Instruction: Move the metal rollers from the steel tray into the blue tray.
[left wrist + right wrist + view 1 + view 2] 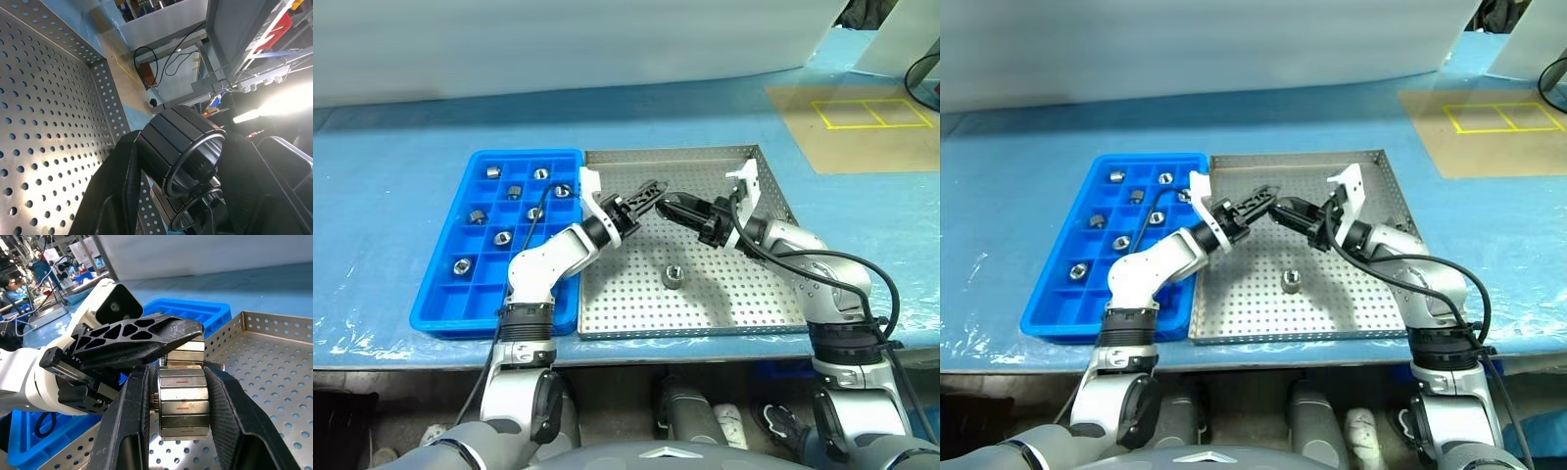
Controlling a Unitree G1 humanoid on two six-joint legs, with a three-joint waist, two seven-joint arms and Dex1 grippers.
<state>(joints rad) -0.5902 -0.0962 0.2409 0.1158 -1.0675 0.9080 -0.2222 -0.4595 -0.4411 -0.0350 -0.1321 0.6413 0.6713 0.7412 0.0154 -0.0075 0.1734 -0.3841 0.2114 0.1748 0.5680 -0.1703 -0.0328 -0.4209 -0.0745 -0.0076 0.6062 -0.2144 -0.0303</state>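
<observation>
Rollers [499, 235] are already lodged in eight blue tray [440, 311] compartments; one roller [672, 275] lies on the steel tray [744, 304], and two more are clamped, one in each end effector, left [651, 193] and right [668, 205], above that tray's middle

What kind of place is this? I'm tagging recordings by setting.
Probably a factory or workshop bench: a perforated steel tray and a gridded blue tray holding metal rollers sit on a blue work surface, and yellow marking lines lie beyond.
</observation>
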